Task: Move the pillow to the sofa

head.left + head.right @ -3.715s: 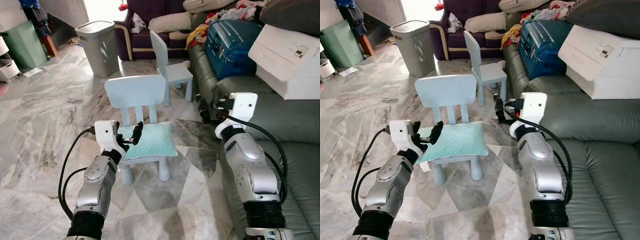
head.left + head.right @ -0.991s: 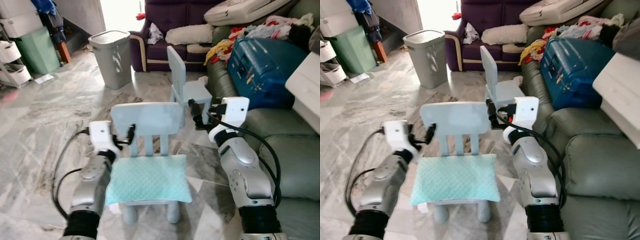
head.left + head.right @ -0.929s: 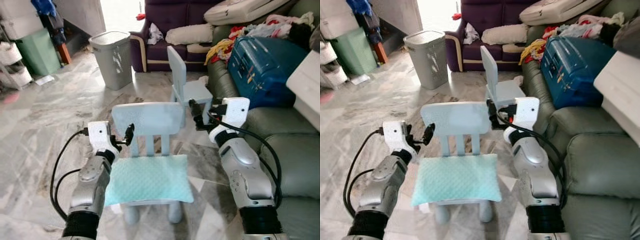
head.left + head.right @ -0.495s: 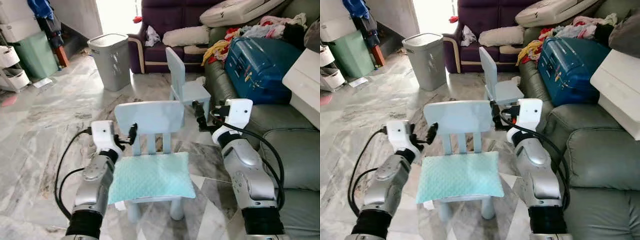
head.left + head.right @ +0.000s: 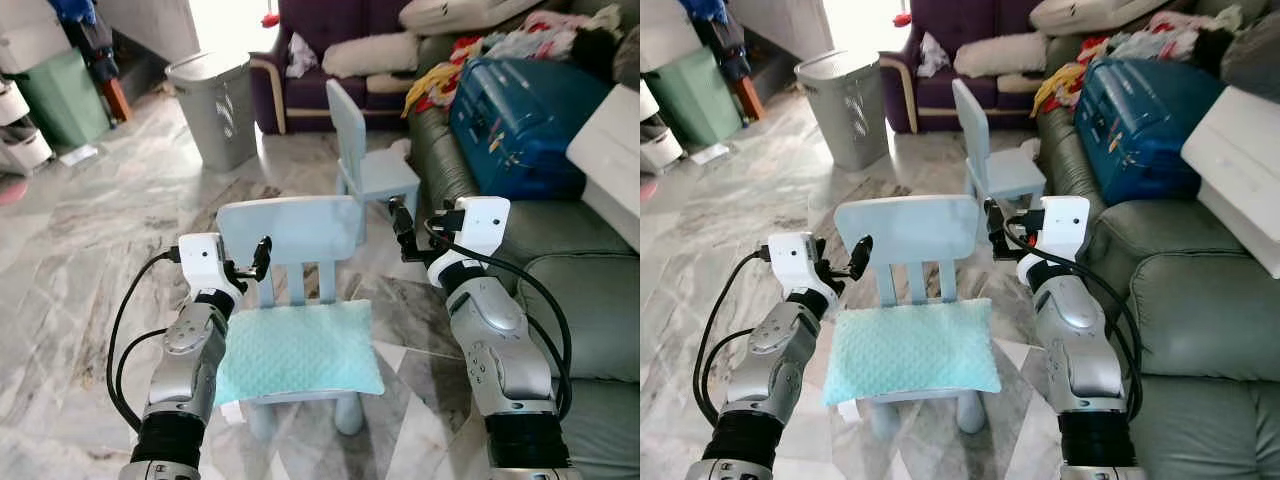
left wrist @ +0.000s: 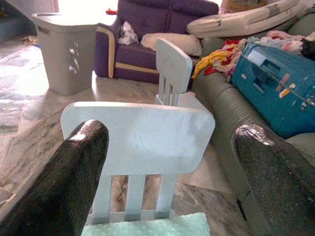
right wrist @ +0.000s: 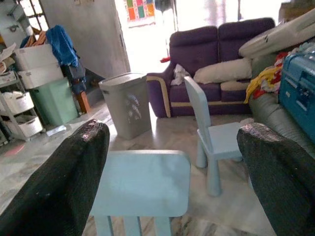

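Observation:
A light teal pillow [image 5: 300,350] lies flat on the seat of a small pale blue chair [image 5: 292,230] right in front of me. My left gripper [image 5: 262,252] is open, held above the pillow's back left corner beside the chair's backrest [image 6: 142,132]. My right gripper [image 5: 400,225] is also open and hovers off the backrest's right end, above the floor. Neither gripper touches the pillow. The grey-green sofa [image 5: 590,290] runs along my right side.
On the sofa sit a blue suitcase [image 5: 520,100], a white box [image 5: 610,150] and a heap of clothes [image 5: 470,55]. A second small chair [image 5: 365,165] stands behind the first. A grey laundry basket [image 5: 212,95] and a purple sofa [image 5: 330,40] stand further back.
The view has moved forward, closer to the chair. My left gripper has moved level from the pillow's edge to beside the backrest. The pillow has not moved.

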Controlling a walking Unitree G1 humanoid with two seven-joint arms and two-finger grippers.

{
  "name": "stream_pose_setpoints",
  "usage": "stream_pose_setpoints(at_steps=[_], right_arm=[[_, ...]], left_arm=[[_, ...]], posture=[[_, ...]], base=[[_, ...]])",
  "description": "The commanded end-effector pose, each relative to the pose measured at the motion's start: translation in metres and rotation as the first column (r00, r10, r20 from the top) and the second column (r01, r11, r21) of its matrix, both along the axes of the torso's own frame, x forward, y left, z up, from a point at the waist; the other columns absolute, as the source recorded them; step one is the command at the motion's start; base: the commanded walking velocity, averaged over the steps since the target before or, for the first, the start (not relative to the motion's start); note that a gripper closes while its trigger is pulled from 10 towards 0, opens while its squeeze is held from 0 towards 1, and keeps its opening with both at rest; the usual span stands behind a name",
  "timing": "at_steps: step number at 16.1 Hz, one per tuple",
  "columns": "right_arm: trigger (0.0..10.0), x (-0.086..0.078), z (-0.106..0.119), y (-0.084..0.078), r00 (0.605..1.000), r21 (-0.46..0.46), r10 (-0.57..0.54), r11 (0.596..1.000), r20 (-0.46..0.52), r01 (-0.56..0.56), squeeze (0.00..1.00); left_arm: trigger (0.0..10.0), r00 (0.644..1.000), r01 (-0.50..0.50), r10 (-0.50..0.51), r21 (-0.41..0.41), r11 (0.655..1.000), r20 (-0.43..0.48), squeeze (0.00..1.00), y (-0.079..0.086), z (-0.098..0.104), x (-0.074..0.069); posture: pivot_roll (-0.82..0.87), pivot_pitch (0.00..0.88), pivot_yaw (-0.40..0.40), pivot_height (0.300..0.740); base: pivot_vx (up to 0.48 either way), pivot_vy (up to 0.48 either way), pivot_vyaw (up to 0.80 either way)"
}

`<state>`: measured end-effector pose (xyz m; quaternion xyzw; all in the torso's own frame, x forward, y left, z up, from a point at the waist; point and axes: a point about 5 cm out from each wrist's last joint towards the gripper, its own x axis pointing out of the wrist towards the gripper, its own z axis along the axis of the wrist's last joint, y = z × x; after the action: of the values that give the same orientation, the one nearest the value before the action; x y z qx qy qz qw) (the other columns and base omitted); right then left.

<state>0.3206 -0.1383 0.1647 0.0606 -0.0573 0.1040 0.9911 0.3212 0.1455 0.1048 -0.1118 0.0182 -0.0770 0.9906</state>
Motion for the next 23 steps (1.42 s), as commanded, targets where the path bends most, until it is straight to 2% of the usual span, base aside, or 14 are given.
stream_pose_setpoints(at_steps=[1,6,23], right_arm=[[10.0,-0.0014,0.001,0.0025,1.0,0.004,0.006,1.0,0.006,-0.006,0.0],[10.0,-0.0022,0.0012,0.0042,1.0,0.004,0.014,1.0,0.008,-0.015,0.0],[10.0,-0.001,0.0029,0.0038,1.0,0.001,0.016,1.0,0.014,-0.016,0.0]], left_arm=[[10.0,1.0,-0.011,0.011,0.002,1.0,0.004,0.0,0.0065,-0.0008,-0.0017],[10.0,1.0,0.007,-0.007,-0.019,1.0,0.016,0.0,0.0039,0.0001,-0.0037],[10.0,0.999,0.037,-0.036,-0.034,0.999,0.019,0.0,-0.0002,-0.0006,-0.0041]], posture=[[-0.16,0.0,0.051,0.74],[-0.16,0.0,0.05,0.74],[-0.16,0.0,0.051,0.74]], base=[[0.0,0.0,0.0],[0.0,0.0,0.0],[0.321,0.0,0.0]])
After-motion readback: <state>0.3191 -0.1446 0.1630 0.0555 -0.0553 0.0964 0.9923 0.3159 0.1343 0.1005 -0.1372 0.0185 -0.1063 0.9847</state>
